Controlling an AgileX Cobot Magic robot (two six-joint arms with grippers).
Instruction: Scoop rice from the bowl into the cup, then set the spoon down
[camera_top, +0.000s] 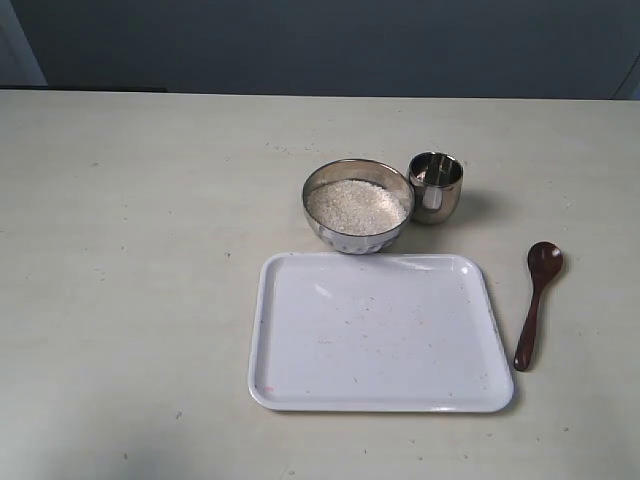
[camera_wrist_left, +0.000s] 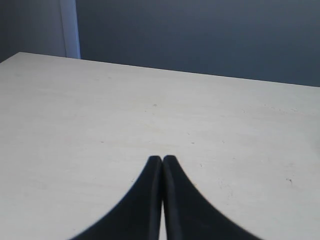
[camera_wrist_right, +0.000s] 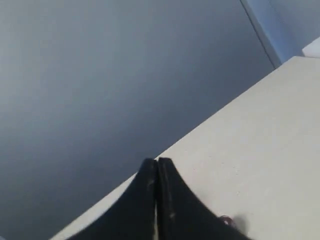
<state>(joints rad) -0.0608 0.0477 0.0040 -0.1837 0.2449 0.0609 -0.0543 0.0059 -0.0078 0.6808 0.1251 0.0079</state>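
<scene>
On the bench (camera_top: 130, 250), seen from the exterior camera, the bowl (camera_top: 345, 240) sits just behind the far edge of a white tray (camera_top: 262, 330), with the rice (camera_top: 356, 205) heaped well up inside it. The cup (camera_top: 436, 195) stands upright just beside it on the right. The spoon (camera_top: 535, 315) lies flat on the bench just off the tray's right edge, oval end away from the camera. Neither arm shows in this view, so I judge the step in hand to be the first reach for the spoon, and the right arm is the natural one for it. Over bare bench in the left wrist view, the left end effector (camera_wrist_left: 162, 161) has its dark fingers pressed together and holds nothing; it can stay clear. Past the bench edge and toward a grey wall in the right wrist view, the right end effector (camera_wrist_right: 156, 162) is likewise pressed together and empty. A small reddish speck shows beside it, too little to name. To do this well, it should spread its fingers before descending. It should straddle the slim handle crosswise near the end nearest the camera and come low enough to catch so flat and glossy a thing. It should then close squarely so the spoon does not roll or swivel when lifted toward the rice.
</scene>
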